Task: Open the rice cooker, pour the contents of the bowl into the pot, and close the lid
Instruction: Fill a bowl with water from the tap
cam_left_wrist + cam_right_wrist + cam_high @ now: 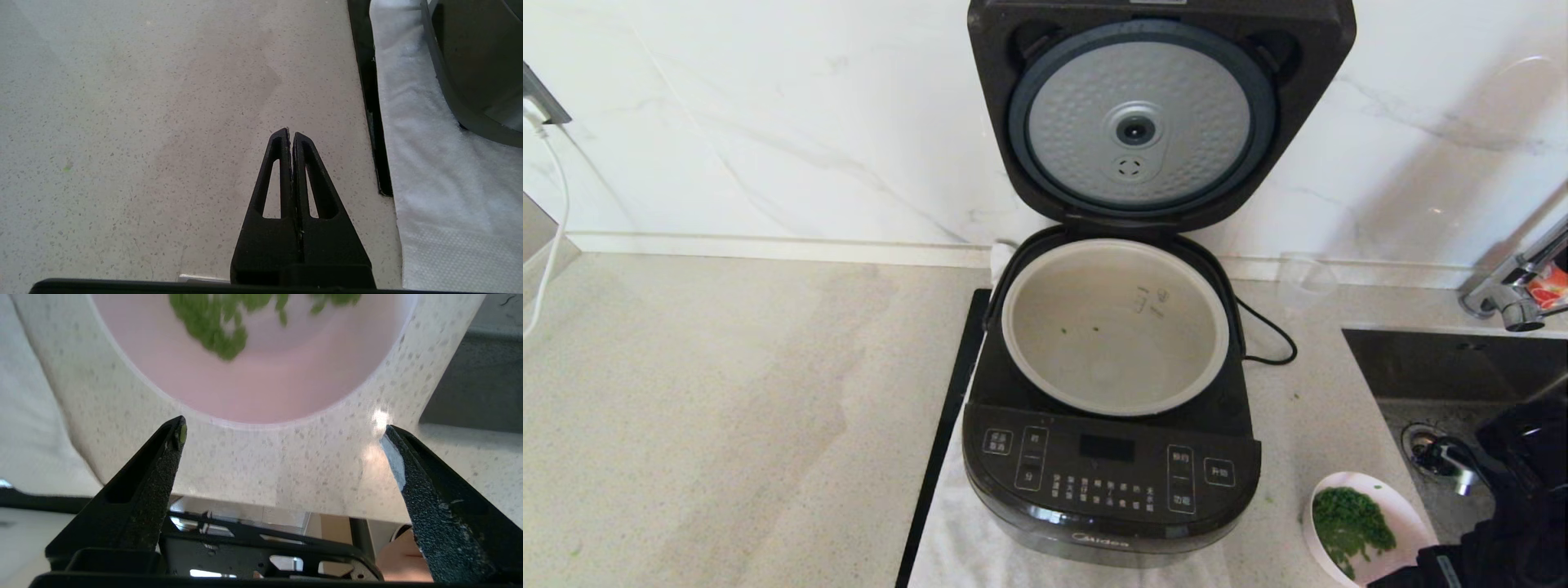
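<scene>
Nearest, at the counter's front edge on the right: the right gripper, fingers spread wide apart and clamped on nothing, poised just short of the bowl. Rim of the bowl close ahead of the fingertips, not touching either. Inside the pale pink bowl, the chopped green bits heaped toward the side nearer the cooker; a few stray flecks on the counter beside it. A green fleck stuck on one fingertip.

On the other side, the left gripper well above bare speckled counter, fingers pressed together, holding nothing — just beside a black strip and the white cloth.

Further in, the rice cooker on that cloth, button panel facing front. Pot seated inside, almost bare — only a couple of green specks on its floor. Behind, the lid swung fully up against the marble wall, dimpled silver underside showing. Sink and tap to the right.
</scene>
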`<state>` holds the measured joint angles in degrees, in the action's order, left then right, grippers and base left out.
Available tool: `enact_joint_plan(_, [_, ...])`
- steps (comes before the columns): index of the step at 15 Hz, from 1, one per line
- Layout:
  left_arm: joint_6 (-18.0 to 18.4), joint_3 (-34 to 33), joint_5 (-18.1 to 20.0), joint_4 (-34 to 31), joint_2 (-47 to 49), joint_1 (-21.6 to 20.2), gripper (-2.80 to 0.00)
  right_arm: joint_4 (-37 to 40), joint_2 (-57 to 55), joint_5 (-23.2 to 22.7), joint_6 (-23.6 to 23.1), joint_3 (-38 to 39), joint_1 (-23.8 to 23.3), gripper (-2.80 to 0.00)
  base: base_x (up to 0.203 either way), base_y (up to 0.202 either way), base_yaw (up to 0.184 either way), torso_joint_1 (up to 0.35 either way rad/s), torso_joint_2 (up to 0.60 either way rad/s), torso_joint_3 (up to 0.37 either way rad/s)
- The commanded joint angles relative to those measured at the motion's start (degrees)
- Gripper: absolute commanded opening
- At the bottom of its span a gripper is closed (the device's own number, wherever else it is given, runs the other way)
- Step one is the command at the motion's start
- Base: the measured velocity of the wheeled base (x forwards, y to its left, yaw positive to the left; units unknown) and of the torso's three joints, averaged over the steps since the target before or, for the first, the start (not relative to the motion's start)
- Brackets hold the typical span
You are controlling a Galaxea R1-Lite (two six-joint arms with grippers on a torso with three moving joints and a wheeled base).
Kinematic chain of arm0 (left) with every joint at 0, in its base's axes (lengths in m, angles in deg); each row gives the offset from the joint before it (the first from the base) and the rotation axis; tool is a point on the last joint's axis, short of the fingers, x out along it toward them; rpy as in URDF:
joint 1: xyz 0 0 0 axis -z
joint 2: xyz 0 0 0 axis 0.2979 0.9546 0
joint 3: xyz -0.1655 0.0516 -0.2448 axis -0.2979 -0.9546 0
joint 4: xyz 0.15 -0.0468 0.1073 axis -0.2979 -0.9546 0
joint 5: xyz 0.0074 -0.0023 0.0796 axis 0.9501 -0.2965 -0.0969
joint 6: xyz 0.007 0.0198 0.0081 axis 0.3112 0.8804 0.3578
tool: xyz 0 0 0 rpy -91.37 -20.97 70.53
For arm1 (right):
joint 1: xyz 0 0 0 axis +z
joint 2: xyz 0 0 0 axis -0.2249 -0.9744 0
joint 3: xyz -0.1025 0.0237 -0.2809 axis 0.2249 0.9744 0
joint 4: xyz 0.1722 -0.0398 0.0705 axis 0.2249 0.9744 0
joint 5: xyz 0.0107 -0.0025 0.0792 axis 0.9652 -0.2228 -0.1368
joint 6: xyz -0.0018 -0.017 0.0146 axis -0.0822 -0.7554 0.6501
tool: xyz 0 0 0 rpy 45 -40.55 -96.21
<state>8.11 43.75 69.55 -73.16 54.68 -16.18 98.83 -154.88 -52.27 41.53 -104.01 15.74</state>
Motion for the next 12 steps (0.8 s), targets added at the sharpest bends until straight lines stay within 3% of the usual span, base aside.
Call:
enact_joint_plan(1, [0.00, -0.09, -0.01, 0.02, -0.06, -0.08, -2.80, 0.05, -2.74, 0.31, 0.12, -2.13, -1.85, 0.00, 0.000, 0.000, 0.000, 0.000, 0.00, 0.000])
enact_joint_plan(4, [0.00, -0.09, -0.01, 0.02, -0.06, 0.00, -2.80, -0.04, -4.92, 2.98, 0.20, -5.24, -4.00, 0.00, 0.000, 0.000, 0.000, 0.000, 0.00, 0.000])
enact_joint_plan(12, [0.00, -0.09, -0.01, 0.02, -0.06, 0.00, -2.80, -0.40, -9.32, 2.92, 1.75, -10.01, -4.69, 0.00, 0.000, 0.000, 0.000, 0.000, 0.00, 0.000])
